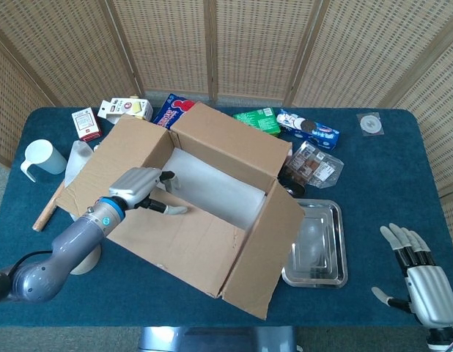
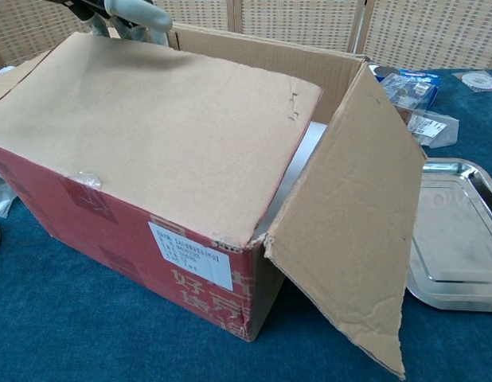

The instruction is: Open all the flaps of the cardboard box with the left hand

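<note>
The cardboard box (image 1: 212, 192) stands mid-table, its red front side (image 2: 111, 239) facing the chest view. My left hand (image 1: 141, 188) grips the inner edge of the near flap (image 1: 184, 243), thumb lying on top and fingers hooked inside the box. In the chest view this hand (image 2: 128, 11) shows at the top edge, and the near flap (image 2: 158, 127) slopes up toward it. The right flap (image 1: 262, 253) hangs outward, while the far flap (image 1: 230, 139) and left flap (image 1: 113, 158) stand open. My right hand (image 1: 415, 280) hovers over the table's near right corner, fingers spread, holding nothing.
A steel tray (image 1: 322, 253) lies just right of the box. Snack packs (image 1: 308, 126), a green box (image 1: 259, 119) and a clear food pack (image 1: 318, 165) sit behind and to the right. A white mug (image 1: 39, 158), plastic bag (image 1: 78, 158) and wooden stick (image 1: 49, 209) lie left.
</note>
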`<state>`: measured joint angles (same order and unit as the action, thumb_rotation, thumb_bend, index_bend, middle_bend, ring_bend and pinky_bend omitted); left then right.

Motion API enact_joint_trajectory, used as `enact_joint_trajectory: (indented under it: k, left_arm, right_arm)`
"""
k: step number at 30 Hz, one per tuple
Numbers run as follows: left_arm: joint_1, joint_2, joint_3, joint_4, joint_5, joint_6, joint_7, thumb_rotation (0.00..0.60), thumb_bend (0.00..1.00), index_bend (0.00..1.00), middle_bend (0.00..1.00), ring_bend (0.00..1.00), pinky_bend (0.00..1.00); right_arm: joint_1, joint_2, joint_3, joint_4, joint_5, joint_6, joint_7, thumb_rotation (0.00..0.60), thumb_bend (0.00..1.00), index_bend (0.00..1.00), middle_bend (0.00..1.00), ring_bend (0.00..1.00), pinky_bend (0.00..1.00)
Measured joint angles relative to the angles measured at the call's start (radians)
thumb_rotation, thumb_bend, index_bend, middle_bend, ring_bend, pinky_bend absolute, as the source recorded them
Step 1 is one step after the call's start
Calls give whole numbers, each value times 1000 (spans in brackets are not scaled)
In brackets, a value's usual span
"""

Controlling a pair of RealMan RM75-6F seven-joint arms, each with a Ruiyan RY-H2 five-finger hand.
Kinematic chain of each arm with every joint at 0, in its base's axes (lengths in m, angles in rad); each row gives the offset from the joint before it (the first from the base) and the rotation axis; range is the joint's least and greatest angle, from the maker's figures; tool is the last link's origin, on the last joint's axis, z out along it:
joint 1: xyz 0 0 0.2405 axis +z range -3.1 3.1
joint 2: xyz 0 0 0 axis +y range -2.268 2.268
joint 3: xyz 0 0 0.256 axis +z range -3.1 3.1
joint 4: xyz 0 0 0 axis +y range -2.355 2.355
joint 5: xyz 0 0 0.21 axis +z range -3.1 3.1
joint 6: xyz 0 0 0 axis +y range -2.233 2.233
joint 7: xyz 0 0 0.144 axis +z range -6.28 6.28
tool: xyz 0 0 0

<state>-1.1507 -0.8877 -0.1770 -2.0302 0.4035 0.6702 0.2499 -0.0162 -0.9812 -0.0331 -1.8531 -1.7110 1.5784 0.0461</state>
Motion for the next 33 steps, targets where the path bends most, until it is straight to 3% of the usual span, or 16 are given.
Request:
enact_joint_trajectory:
  k: [17,33]
  left_arm:
    - [88,135,-72,-73,147,-91,-178,274,0,352,450,305,418]
    - [283,228,-260,-95,441,-277,-534,265,0,362,459,318,421]
  right_arm:
    - [2,-13,-6,-5,-13,-7,-39,600,0,0,0,0,0]
    - [4,-22,-10,-11,-15,-17,-60,600,0,0,0,0,0]
